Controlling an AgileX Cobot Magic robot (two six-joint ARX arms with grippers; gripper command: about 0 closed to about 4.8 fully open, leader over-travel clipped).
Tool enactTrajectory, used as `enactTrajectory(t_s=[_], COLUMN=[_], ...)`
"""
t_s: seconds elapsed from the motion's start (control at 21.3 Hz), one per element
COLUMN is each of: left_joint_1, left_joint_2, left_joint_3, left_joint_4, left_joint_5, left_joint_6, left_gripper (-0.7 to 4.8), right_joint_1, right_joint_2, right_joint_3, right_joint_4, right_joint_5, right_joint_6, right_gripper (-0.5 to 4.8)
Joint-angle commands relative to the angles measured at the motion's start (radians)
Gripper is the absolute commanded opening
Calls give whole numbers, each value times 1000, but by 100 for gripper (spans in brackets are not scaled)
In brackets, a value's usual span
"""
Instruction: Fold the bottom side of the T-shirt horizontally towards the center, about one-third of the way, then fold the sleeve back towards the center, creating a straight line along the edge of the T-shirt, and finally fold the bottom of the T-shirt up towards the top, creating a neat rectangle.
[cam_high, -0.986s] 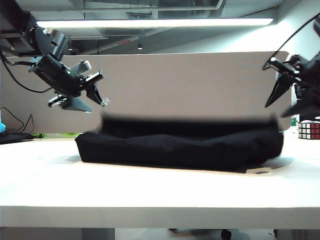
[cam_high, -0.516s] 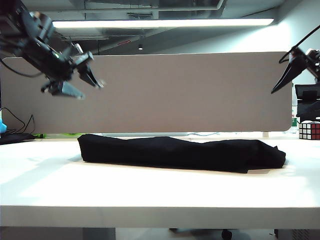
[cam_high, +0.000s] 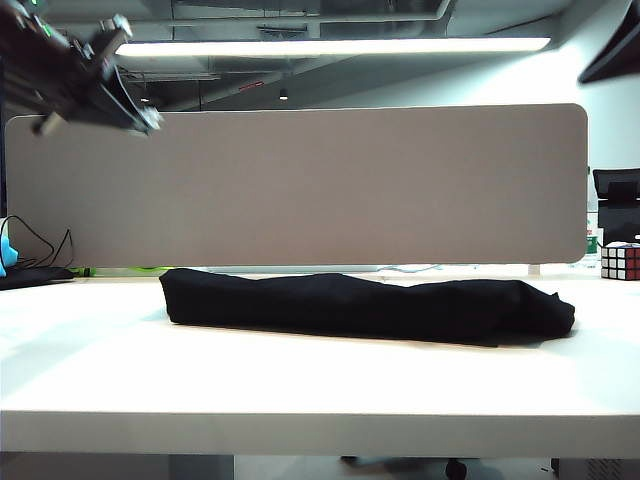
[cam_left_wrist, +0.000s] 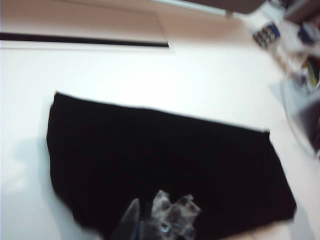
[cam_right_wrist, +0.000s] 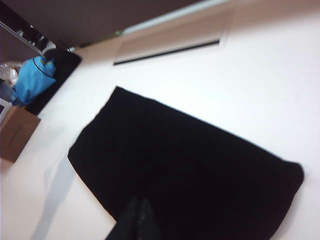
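Nearest the exterior camera is the bare front of the white table (cam_high: 300, 385), and lying across its middle, centre frame, is the T-shirt (cam_high: 365, 307), folded down to a low black slab running left to right, nothing touching it. From above, the left wrist view shows the same cloth (cam_left_wrist: 165, 165) as a dark four-sided panel with fairly straight edges, and the right wrist view agrees (cam_right_wrist: 185, 172), one long edge running clean across. Higher up, the left gripper (cam_high: 135, 118) hangs in the upper left corner of the exterior frame, well clear of the cloth, its fingers clenched and empty; its tips show blurred at the lower edge of its own camera (cam_left_wrist: 160, 222). The right gripper (cam_right_wrist: 137, 220) sits pinched together with nothing between its fingers, and in the exterior frame only a dark sliver of that arm shows in the upper right corner. Farther back, a cube puzzle (cam_high: 620, 261) at the right edge, then the grey partition (cam_high: 300, 185). To my eye the folding looks finished and this is the withdrawal: the way to do it well is to lift both arms straight up and away, snag no cloth, and leave that rectangle as it lies. Collar and hem cannot be told apart here.
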Motion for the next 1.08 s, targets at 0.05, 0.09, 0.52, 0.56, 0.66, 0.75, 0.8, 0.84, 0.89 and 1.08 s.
enactTrajectory(t_s=[0.05, 0.09, 0.52, 0.56, 0.66, 0.75, 0.8, 0.84, 0.89, 1.08], left_joint_1=[4, 4, 2, 2, 2, 1, 0, -2, -4, -5], left_joint_2=[-158, -209, -897, -954, -1041, -1139, -1189, -1230, -1284, -1482], left_joint_3=[-146, -198, -893, -938, -1005, -1073, -1109, -1136, -1171, -1305], left_joint_4=[42, 59, 310, 323, 350, 366, 374, 380, 388, 409], left_joint_5=[-45, -57, -262, -283, -315, -350, -364, -378, -398, -474], left_joint_6=[42, 45, 8, -3, -14, -27, -35, -40, -51, -163], left_gripper=[-6, -6, -6, -6, -6, -6, -6, -6, -6, -6], right_joint_1=[1, 2, 3, 3, 3, 3, 4, 4, 4, 4], right_joint_2=[-109, -151, -567, -600, -650, -704, -727, -756, -779, -878], right_joint_3=[-43, -64, -422, -455, -499, -534, -547, -563, -577, -644], right_joint_4=[-2, -3, -2, 10, 25, 25, 26, 29, 32, 52], right_joint_5=[14, 18, 119, 119, 127, 154, 167, 181, 195, 243], right_joint_6=[-6, -6, -21, -20, -20, -21, -20, -20, -19, 30], right_gripper=[-9, -9, -9, -9, -9, -9, -9, -9, -9, -9])
